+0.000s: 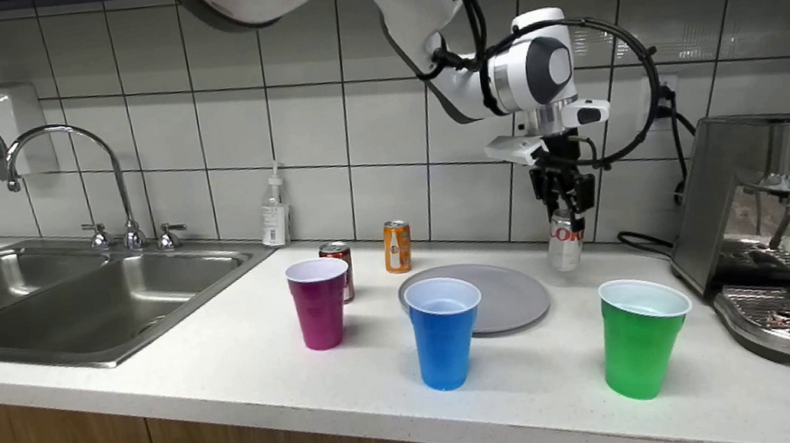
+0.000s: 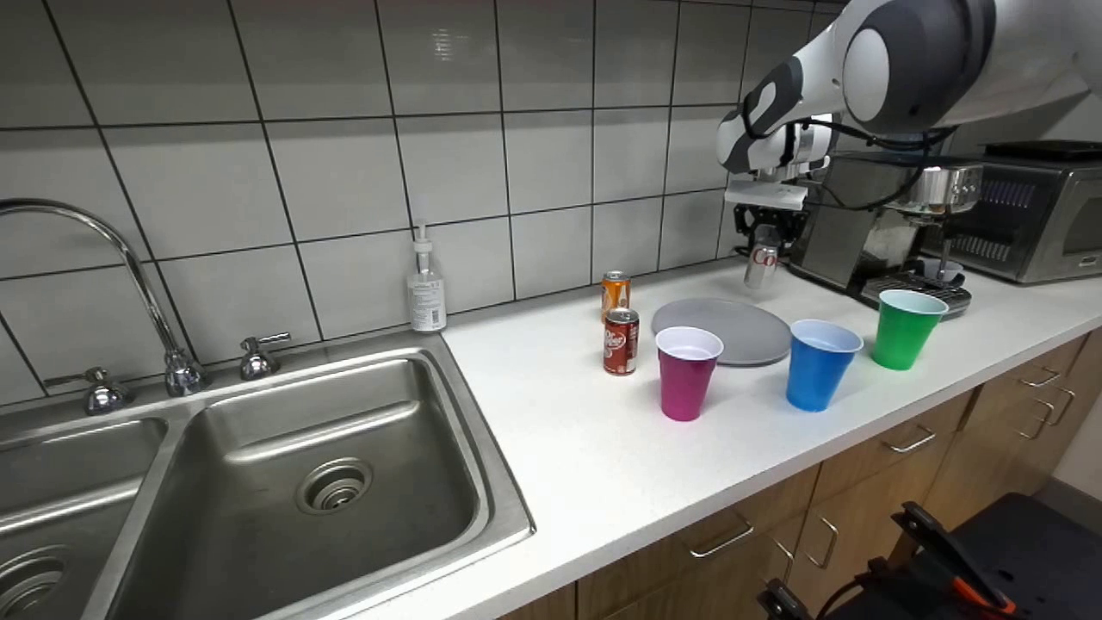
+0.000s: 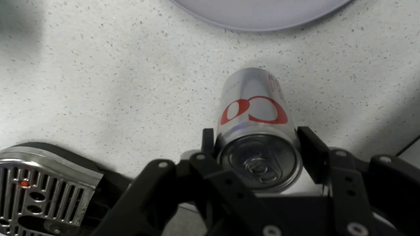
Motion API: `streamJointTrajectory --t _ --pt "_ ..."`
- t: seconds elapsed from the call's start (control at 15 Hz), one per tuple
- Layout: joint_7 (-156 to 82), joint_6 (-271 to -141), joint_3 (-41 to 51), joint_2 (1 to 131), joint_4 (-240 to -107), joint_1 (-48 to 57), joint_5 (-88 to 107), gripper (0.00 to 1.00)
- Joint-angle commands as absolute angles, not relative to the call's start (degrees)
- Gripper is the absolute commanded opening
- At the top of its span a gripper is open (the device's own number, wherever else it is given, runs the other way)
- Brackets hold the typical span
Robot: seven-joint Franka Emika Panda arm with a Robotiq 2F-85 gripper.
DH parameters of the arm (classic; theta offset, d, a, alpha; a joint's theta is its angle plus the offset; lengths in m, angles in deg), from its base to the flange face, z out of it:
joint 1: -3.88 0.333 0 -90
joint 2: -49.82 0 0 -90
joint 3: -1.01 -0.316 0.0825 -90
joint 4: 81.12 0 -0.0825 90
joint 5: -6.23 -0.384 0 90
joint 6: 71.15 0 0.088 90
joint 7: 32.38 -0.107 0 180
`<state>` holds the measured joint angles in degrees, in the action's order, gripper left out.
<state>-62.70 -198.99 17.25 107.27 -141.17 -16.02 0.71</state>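
Nearest, the jaws are gripping a silver soda can [image 3: 251,108], their pads [image 3: 311,154] pressing on opposite sides near its top. Roughly upright, the can is being held over the back of the tabletop [image 3: 115,82]; whether its base is touching, I cannot tell. The step in hand is apparently setting the can down to release it, and the move from here would be calling for an even, steady lowering with the can kept level. Farther out, in the wrist view, a gray plate [image 3: 259,13] is lying at 12 o'clock from the can. In an exterior view, a green cup [image 1: 642,341] is standing at the can's 5 o'clock, a coffee machine [image 1: 777,245] is sitting at 3 and, well apart, a magenta cup [image 1: 321,309] is standing at 9.
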Motion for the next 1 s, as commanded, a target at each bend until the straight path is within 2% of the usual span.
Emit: streamJointTrajectory --t 0.0,0.93 --pt "-61.2 -192.8 15.7 113.3 -129.5 -18.6 -0.2 0.39" --pt "-61.5 -185.7 14.7 120.6 -117.0 -19.8 1.0 0.39"
